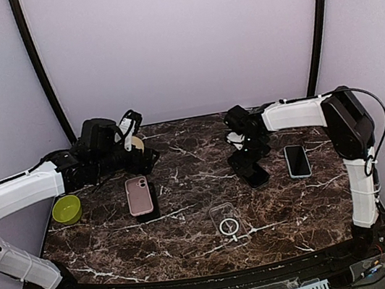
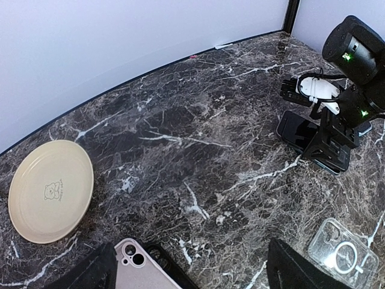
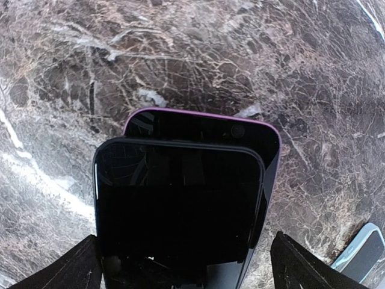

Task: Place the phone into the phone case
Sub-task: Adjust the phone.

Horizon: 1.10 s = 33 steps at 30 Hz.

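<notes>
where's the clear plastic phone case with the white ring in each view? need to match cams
Top external: clear plastic phone case lies flat, front centre.
Left wrist: the case is in the bottom right corner.
Right wrist: not in it.
Shared landmark: black phone, behind and right of the case in top external, upper right in left wrist, filling the middle of right wrist.

White-shelled arms (image 1: 17,194), black joints (image 1: 350,119)

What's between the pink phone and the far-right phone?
A dark phone, with the right gripper over it; the top view shows it.
</notes>
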{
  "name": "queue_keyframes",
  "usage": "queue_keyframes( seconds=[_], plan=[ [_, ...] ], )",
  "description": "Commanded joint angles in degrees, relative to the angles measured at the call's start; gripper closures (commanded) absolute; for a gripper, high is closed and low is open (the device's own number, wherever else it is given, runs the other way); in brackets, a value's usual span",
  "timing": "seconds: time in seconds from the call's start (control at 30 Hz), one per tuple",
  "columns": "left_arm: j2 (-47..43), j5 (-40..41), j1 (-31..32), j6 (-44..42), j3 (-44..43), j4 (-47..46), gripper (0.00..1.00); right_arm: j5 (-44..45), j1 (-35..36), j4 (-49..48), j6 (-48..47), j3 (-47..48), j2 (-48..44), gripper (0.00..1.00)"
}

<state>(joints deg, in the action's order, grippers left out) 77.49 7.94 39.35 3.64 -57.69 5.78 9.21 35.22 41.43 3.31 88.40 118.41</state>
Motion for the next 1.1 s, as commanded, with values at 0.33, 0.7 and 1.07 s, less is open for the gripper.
queue_keyframes(
  seconds=[0.33, 0.7, 1.07],
  plan=[
    [0.1, -0.9, -0.5, 0.0, 0.6, -0.8, 0.12, -3.1, -1.4, -2.4, 1.6, -5.7, -2.7, 0.26],
    [0.1, -1.0, -0.4, -0.2, 0.6, -0.7, 0.12, -3.2, -1.4, -2.0, 1.7, -6.9, -5.5, 0.13],
    [0.0, -1.3, -0.6, -0.9, 0.3, -0.8, 0.12, -4.4, -1.5, -2.2, 2.0, -10.9, -9.6, 0.14]
  ],
)
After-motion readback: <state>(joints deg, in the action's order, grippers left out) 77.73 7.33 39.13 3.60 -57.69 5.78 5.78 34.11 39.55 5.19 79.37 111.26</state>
